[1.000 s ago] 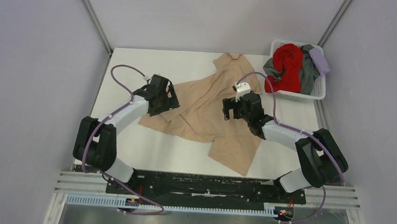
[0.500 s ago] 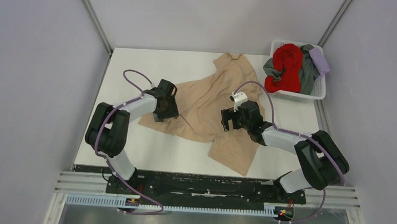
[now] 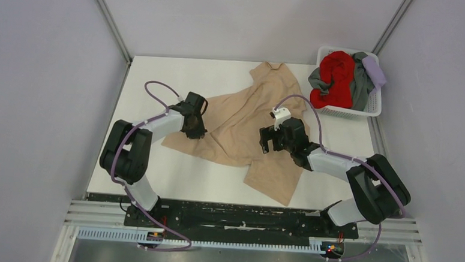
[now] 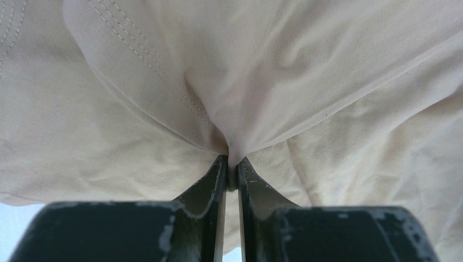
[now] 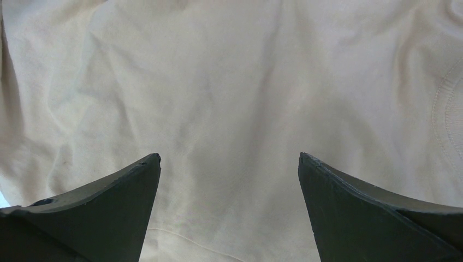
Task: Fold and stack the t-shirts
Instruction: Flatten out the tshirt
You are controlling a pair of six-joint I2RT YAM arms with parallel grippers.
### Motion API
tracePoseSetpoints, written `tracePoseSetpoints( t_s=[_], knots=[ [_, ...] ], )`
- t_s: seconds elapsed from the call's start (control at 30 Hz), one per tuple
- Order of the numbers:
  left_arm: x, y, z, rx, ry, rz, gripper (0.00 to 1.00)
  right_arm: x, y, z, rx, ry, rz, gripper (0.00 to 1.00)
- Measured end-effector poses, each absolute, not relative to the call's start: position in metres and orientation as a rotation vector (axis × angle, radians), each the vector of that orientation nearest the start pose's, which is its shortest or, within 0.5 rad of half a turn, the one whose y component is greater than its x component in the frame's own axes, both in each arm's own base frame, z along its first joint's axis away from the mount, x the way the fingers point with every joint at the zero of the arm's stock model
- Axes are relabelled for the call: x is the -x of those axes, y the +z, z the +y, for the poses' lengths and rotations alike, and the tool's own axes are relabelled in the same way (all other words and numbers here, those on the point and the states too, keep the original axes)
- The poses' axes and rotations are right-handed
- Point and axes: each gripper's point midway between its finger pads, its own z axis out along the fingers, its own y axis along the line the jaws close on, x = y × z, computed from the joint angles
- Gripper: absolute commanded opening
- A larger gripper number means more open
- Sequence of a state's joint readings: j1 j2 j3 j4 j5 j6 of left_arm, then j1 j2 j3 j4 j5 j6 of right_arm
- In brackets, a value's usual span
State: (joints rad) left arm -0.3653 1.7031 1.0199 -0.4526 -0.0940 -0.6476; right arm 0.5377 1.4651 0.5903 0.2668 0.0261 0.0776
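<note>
A tan t-shirt (image 3: 242,122) lies crumpled across the middle of the white table. My left gripper (image 3: 195,131) sits at the shirt's left edge and is shut on a pinched fold of the tan cloth (image 4: 232,155); the fabric bunches up between its jaws near a stitched hem (image 4: 136,54). My right gripper (image 3: 268,142) hovers over the shirt's middle right, open, with only flat tan cloth (image 5: 229,136) showing between its fingers. More t-shirts, red (image 3: 336,76), grey (image 3: 360,83) and pale lavender (image 3: 374,70), are piled in the basket.
A white lattice basket (image 3: 363,109) stands at the table's back right corner. Bare white table (image 3: 180,170) shows at the front left. Grey walls close in the table on the left, back and right.
My left gripper has moved down onto the shirt's left edge and shut on a fold of it. The right gripper shifted slightly toward the front and stayed open.
</note>
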Motion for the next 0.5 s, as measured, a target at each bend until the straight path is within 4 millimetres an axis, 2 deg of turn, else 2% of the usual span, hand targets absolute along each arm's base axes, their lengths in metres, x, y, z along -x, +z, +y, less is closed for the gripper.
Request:
tracePoseSetpoints(
  t_s=[0.17, 0.5],
  knots=[
    [-0.332, 0.027, -0.136, 0.408, -0.180, 2.676, 0.20, -0.324, 0.053, 0.193, 0.489, 0.327, 2.132, 0.99],
    [-0.331, 0.045, -0.134, 0.408, -0.190, 2.640, 0.21, -0.315, 0.050, 0.202, 0.528, 0.343, 2.138, 0.99]
  ],
)
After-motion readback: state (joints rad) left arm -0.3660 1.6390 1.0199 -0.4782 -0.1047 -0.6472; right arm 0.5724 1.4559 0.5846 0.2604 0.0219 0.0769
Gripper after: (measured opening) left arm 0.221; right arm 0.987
